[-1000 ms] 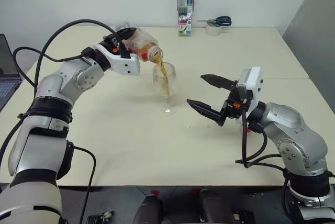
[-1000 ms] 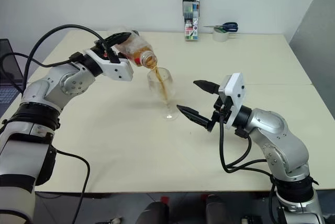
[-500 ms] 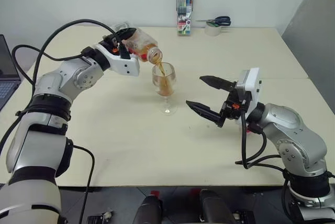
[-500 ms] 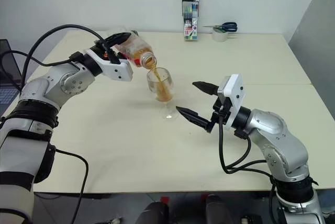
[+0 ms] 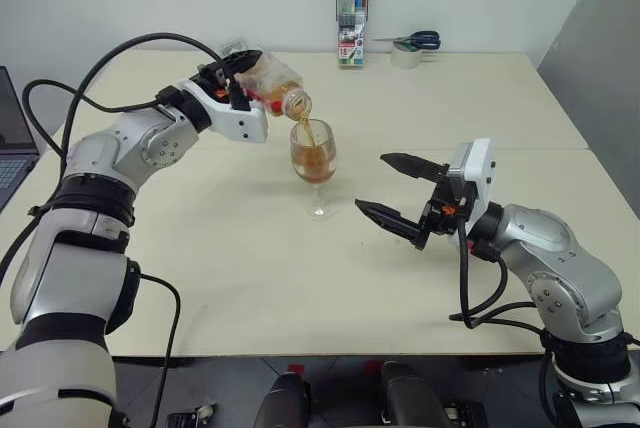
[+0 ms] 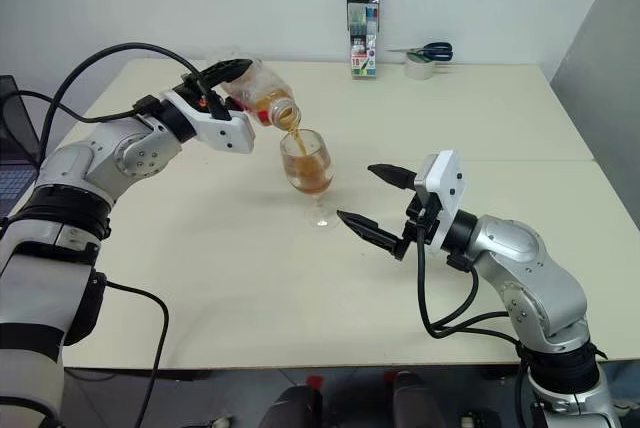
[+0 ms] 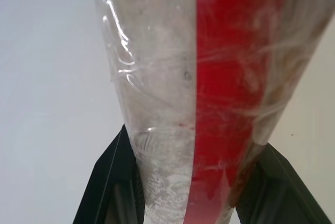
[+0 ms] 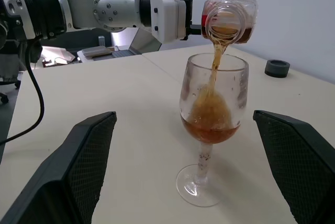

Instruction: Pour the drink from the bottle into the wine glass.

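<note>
Surface: pale cream table surface (image 5: 250, 278) against a white wall; landmark for all places below is the clear stemmed wine glass (image 5: 313, 161), upright near the middle of the surface.
Far edge: behind the glass, well apart, an upright case of marker pens (image 5: 353, 8), and beside that a roll of tape (image 5: 406, 56) with blue-handled scissors (image 5: 420, 40) on it.
Bottle: small clear plastic bottle with a red label strip (image 5: 268, 84), uncapped, tipped neck-down just above and to the robot's left of the glass, its mouth over the rim.
Left gripper (image 5: 236, 79): jaws clamped on the bottle's body.
Right gripper (image 5: 396, 191): jaws wide apart and holding nothing, level with the glass, near it on the robot's right, not touching.
Contents: translucent amber drink (image 8: 208, 123) runs in a thin stream from the bottle's mouth; the bowl looks roughly half full, frothy on top. A little drink is left at the bottle's neck.
Step in hand: pouring, probably in its later part.
Doing it well: hold the mouth centred over the bowl, deepen the tilt slowly so the stream stays thin, and keep the neck off the rim, since a stemmed glass would tip easily.
</note>
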Tool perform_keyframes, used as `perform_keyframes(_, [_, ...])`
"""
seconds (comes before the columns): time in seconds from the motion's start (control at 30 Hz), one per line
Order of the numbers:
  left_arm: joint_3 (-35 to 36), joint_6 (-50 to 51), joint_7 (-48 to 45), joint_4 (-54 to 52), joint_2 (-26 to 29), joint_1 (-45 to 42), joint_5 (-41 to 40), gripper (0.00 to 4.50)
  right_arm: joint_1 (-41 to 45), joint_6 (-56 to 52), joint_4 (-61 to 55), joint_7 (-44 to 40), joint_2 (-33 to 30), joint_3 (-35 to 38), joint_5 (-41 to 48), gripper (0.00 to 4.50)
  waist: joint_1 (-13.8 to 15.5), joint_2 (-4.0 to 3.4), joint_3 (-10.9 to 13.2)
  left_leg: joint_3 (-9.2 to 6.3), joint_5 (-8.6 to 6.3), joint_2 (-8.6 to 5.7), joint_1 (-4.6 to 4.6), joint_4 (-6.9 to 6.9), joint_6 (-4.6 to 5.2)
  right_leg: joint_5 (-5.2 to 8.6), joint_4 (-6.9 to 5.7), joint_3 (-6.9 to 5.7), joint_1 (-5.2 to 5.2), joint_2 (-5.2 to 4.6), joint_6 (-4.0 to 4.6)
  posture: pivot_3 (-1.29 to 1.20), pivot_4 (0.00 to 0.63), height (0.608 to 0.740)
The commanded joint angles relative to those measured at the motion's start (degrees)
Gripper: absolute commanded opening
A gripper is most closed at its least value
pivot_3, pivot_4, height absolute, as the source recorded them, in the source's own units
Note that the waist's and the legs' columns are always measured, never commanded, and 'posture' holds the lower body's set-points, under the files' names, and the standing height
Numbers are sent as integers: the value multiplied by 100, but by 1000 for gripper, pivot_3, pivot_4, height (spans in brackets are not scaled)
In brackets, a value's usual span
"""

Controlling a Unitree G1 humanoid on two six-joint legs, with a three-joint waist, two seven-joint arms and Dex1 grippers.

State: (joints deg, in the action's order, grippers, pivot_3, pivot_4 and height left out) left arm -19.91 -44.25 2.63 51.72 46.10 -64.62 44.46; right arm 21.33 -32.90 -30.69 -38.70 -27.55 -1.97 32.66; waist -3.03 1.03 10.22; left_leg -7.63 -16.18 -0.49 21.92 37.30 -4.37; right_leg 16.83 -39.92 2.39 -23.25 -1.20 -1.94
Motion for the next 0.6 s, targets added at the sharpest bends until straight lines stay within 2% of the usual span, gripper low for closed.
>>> perform_keyframes(0.03, [54,-27,158,-48,164,-255,4,1684,5,143,-212,-12,-20,13,1,4500,-1,0,0,0,0,0,0,0,0,0,0,0,0,0,0,0,150,740])
perform_keyframes(0.6, [30,-48,214,-5,174,-276,46,1684,4,137,-223,-23,-41,-12,-3,4500,-4,0,0,1,0,0,0,6,-1,0,-3,0,0,0,0,0,150,740])
